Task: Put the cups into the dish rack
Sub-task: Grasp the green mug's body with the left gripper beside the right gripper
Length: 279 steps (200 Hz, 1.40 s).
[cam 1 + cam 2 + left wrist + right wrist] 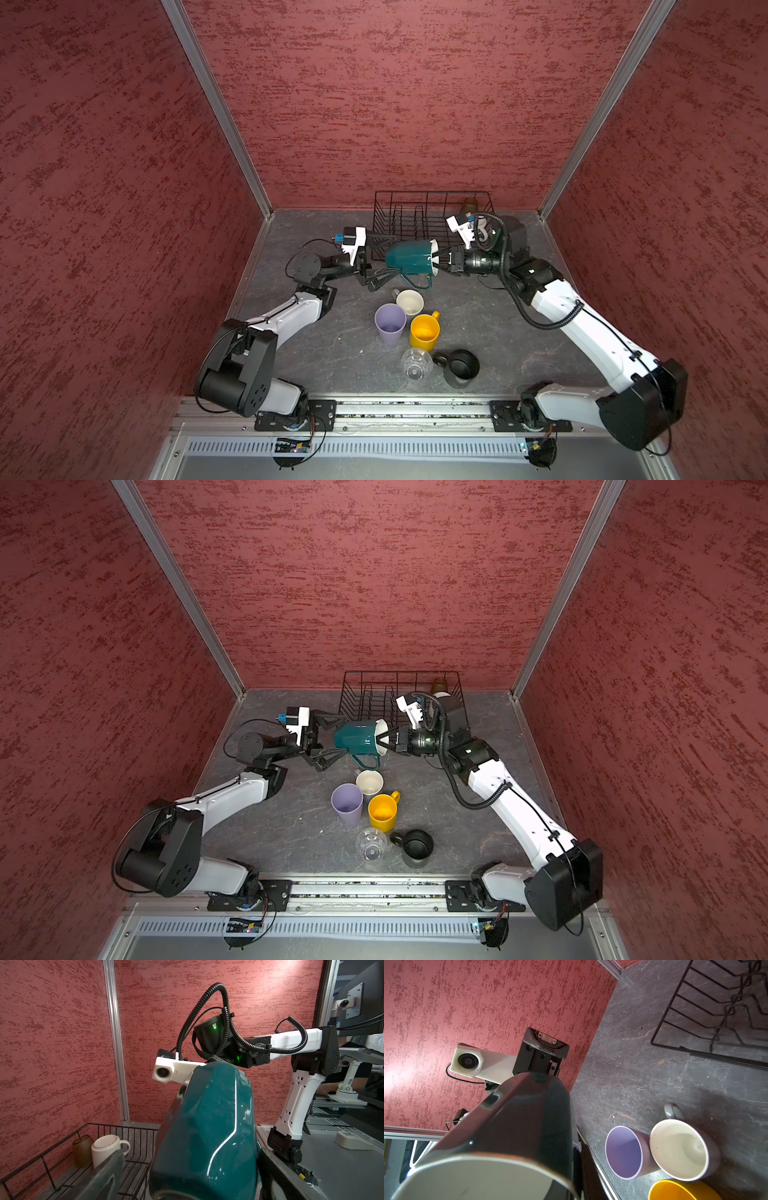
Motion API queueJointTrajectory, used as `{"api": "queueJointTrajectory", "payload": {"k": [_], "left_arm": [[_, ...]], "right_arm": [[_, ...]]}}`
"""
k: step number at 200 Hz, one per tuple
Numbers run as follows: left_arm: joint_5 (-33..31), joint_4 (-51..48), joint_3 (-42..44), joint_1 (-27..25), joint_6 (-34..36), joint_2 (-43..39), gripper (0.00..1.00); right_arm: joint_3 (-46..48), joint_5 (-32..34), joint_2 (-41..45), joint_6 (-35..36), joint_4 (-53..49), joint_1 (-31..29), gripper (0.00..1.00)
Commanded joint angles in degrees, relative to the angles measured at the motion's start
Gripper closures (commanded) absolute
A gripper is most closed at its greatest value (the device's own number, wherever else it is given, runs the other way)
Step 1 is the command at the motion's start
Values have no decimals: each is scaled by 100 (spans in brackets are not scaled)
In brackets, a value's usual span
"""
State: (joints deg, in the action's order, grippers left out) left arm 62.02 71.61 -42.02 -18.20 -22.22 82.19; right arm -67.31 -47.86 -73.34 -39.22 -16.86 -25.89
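A teal mug (409, 257) (357, 737) with a white inside hangs on its side above the table, just in front of the black wire dish rack (432, 199) (399, 673). My right gripper (435, 259) (575, 1178) is shut on its rim. My left gripper (384, 257) (190, 1188) is open, one finger on each side of the mug's (207, 1126) base, apart from it. In the rack's far right corner stand an amber glass (82, 1150) (470, 205) and a white mug (106, 1150).
On the table stand a grey mug with a cream inside (409, 302), a lilac tumbler (390, 322), a yellow mug (424, 330), a clear glass (416, 363) and a black mug (461, 366). Red walls close in the back and both sides.
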Motion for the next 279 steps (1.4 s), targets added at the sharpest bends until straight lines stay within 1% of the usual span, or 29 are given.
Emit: {"api": "queueJointTrajectory", "payload": {"k": [1, 20, 44, 90, 182, 238, 279], "left_arm": [[95, 82, -129, -24, -45, 84, 0], [185, 171, -139, -32, -128, 120, 0], [394, 457, -198, -44, -411, 240, 0], [493, 874, -268, -48, -804, 420, 0], [513, 933, -326, -74, -872, 480, 1], [499, 933, -375, -73, -891, 475, 6], [483, 926, -481, -70, -1132, 526, 16]], "right_arm": [[-151, -332, 137, -15, 657, -105, 100], [-126, -343, 121, -78, 776, -139, 100], [-90, -377, 58, -186, 968, -210, 100], [-33, -374, -47, -322, 1200, -337, 100], [28, -328, -284, -590, 1681, -530, 100], [117, -339, -402, -826, 1994, -566, 100], [327, -317, -432, -1124, 2407, -583, 100]]}}
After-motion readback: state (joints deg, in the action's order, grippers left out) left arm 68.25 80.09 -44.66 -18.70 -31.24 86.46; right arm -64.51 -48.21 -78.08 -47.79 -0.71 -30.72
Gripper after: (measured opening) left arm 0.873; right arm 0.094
